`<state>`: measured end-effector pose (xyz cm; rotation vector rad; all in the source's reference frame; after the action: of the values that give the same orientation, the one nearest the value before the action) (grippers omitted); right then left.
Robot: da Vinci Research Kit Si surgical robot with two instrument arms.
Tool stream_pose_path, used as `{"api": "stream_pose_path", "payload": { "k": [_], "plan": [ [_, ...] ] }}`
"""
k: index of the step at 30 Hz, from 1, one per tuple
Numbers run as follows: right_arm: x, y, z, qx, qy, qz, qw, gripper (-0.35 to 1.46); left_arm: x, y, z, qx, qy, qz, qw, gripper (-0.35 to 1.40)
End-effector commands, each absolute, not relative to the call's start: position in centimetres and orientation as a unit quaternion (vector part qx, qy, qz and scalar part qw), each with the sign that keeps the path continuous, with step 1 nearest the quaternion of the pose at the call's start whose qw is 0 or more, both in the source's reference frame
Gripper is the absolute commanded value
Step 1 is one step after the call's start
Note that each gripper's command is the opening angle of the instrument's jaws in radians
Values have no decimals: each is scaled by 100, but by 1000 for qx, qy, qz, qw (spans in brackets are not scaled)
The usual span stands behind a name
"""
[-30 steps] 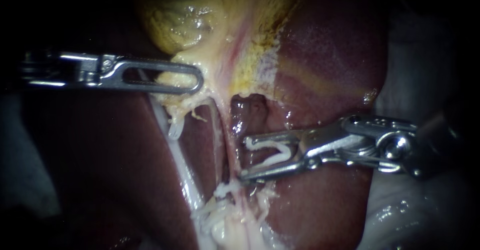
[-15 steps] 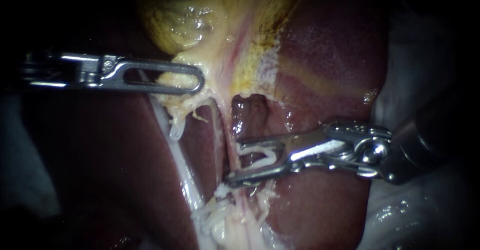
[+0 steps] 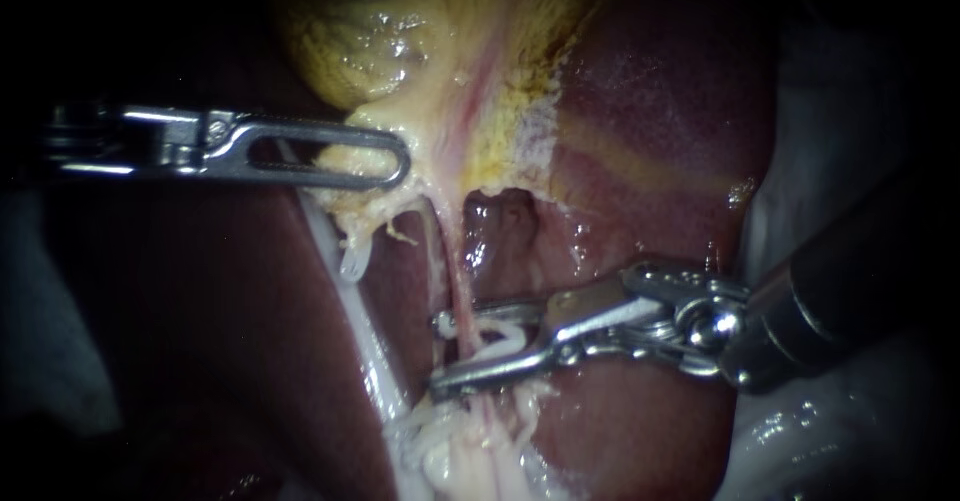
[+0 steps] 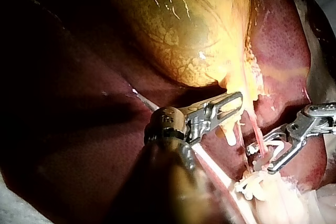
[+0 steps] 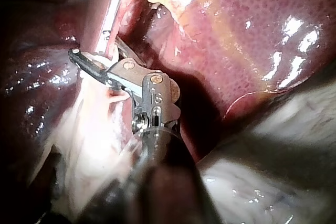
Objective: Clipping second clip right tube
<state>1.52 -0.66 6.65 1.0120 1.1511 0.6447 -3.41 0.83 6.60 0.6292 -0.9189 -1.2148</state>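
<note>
Liver (image 3: 650,141) fills most of the view, dark red and wet. The yellow gallbladder (image 3: 400,51) sits above it. Two tubes drop from the gallbladder's lower end toward a frayed white clump (image 3: 450,451).

My left instrument (image 3: 398,159) comes in level from the left. Its jaws lie together on the gallbladder's lower edge and grip that tissue, well above the work site. That looks like holding the tubes taut.

My right instrument (image 3: 440,353) comes in from the right, low, with its jaws standing wide apart. A white clip (image 3: 505,336) is seated between them and touches both – nothing else is gripped.

Key relation: the right tube (image 3: 450,276) is the thin pink strand. Its long axis runs nearly straight down from the gallbladder to the clump. My right jaws cross it almost square-on, one jaw above the crossing point and one below, with the tube between the open clip's two legs. The jaw tips reach beyond the tube toward the left tube (image 3: 365,346), the whiter one, which lies just beside them but outside. The right instrument is the nearer one by far.

I judge the step as positioned but not fired – next is closing the jaws. The risk is catching the left tube or the liver behind. I can't make out another clip on the tube.

No containers here.
</note>
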Motion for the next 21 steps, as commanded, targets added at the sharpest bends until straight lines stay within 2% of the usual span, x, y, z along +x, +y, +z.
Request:
{"api": "stream_pose_path", "payload": {
  "k": [1, 7, 17, 21],
  "plan": [
    [152, -66, 664, 450, 511, 285, 675, 42, -341, 83, 660, 280, -409, -541, 679, -35],
    [149, -66, 664, 455, 507, 291, 672, 31, -341, 83, 660, 280, -409, -541, 679, -35],
    [142, -65, 664, 455, 507, 290, 672, -35, -341, 83, 660, 280, -409, -541, 679, -35],
    [140, -63, 662, 461, 502, 299, 668, -35, -341, 83, 660, 280, -409, -541, 679, -35]
  ]
}}
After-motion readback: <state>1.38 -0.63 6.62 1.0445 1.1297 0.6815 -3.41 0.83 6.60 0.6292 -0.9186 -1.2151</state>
